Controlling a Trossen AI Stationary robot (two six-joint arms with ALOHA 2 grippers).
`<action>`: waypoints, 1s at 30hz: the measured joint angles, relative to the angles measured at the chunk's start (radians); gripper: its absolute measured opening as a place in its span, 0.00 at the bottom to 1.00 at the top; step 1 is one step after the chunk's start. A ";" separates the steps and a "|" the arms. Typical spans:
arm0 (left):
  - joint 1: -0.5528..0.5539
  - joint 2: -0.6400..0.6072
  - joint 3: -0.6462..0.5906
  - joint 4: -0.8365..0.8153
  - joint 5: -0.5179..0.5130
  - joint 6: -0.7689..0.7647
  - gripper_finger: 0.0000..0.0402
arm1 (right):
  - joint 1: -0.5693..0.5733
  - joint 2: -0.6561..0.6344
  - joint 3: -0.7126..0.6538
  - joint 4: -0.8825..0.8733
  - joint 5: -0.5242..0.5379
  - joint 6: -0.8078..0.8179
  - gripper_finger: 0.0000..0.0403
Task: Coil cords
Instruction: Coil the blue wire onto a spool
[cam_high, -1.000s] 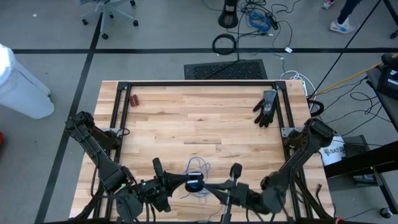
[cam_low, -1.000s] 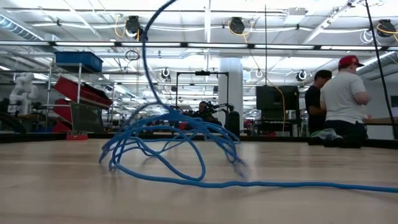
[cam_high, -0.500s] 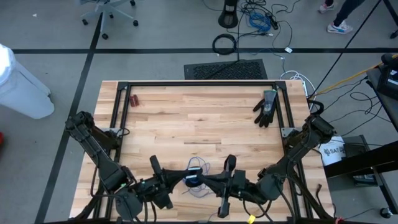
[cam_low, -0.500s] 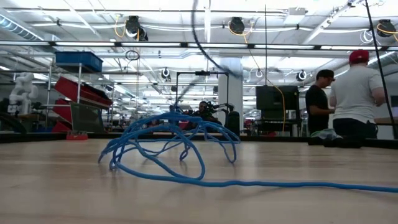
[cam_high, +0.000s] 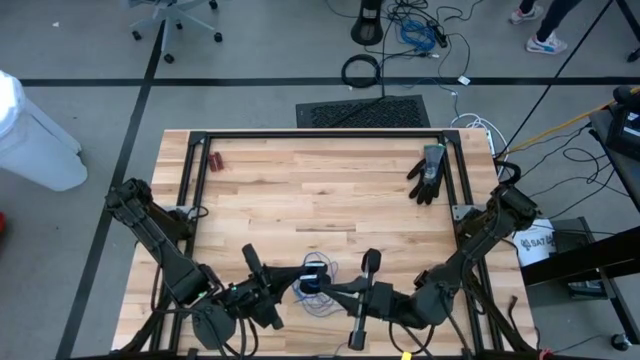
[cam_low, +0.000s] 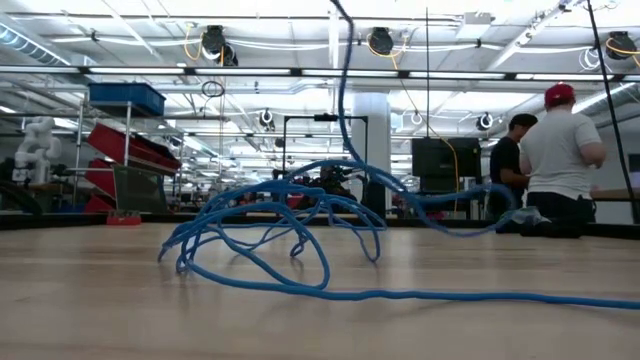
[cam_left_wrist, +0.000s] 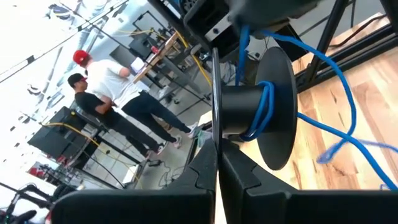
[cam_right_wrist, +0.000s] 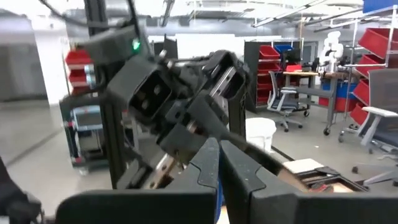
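- The blue cable lies in a loose tangle on the table near its front edge, between the two grippers; one strand rises out of the low view.
- Left gripper: fingers pressed together, well above the tangle; the left wrist view shows cable turns on a black spool.
- Right gripper: fingers together, well above the tangle on its other side; whether it pinches a strand I cannot tell.
- A black glove lies well apart.
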 joint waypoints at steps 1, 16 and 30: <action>0.000 0.000 0.000 0.000 0.000 -0.006 0.02 | 0.001 0.000 0.000 -0.018 0.000 0.000 0.00; 0.000 0.000 -0.001 -0.047 0.030 -0.080 0.02 | 0.143 -0.001 0.001 -0.413 0.122 0.122 0.17; -0.001 0.000 -0.001 -0.077 0.041 -0.080 0.02 | 0.164 0.303 0.001 -0.423 0.110 0.676 0.19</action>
